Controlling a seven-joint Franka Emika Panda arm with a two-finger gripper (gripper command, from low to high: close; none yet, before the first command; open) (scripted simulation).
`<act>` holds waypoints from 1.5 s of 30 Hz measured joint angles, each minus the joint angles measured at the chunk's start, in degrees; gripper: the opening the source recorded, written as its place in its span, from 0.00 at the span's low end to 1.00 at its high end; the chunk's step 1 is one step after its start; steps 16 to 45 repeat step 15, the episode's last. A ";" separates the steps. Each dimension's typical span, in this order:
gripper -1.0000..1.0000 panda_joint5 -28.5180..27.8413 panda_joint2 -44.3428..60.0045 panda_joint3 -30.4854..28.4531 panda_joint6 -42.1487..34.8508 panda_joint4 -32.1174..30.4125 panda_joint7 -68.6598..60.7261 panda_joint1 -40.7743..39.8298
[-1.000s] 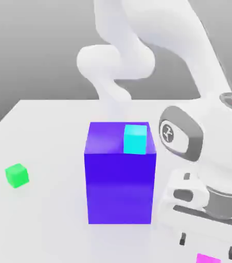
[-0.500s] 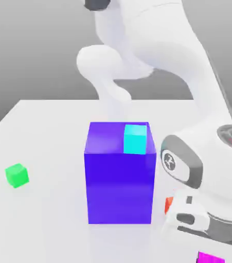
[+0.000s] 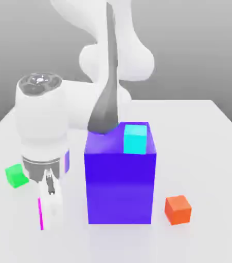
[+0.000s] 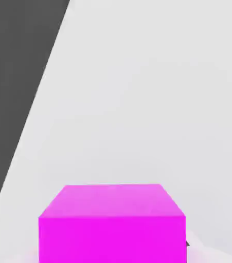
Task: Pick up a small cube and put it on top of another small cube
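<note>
My gripper (image 3: 47, 220) hangs at the exterior view's left, beside the big blue-purple block, and is shut on the small magenta-pink cube (image 3: 39, 213). From that side the cube is just a thin magenta edge next to the white finger (image 3: 53, 209). In the hand view the magenta cube (image 4: 111, 224) sits close up against the pale table. A small green cube (image 3: 16, 175) lies on the table just beyond the gripper, further to the exterior view's left. I cannot tell whether the held cube touches the table.
The big blue-purple block (image 3: 120, 185) stands mid-table with a cyan cube (image 3: 135, 139) on its top. A small orange-red cube (image 3: 178, 209) lies at its right in the exterior view. The arm's white links (image 3: 41, 118) rise behind and above the block. The hand view shows the table's edge (image 4: 35, 108).
The arm has swung from the exterior view's right to its left, past the block, carrying the magenta cube in its shut jaws. The orange-red cube is now uncovered.
</note>
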 joint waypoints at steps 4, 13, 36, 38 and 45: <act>0.00 2.60 -6.88 -5.94 1.56 -7.50 5.61 -13.35; 1.00 10.43 -0.18 -8.38 13.94 -13.92 7.93 -21.32; 1.00 10.43 -0.18 -8.38 13.94 -13.92 7.93 -21.32; 1.00 10.43 -0.18 -8.38 13.94 -13.92 7.93 -21.32; 1.00 10.43 -0.18 -8.38 13.94 -13.92 7.93 -21.32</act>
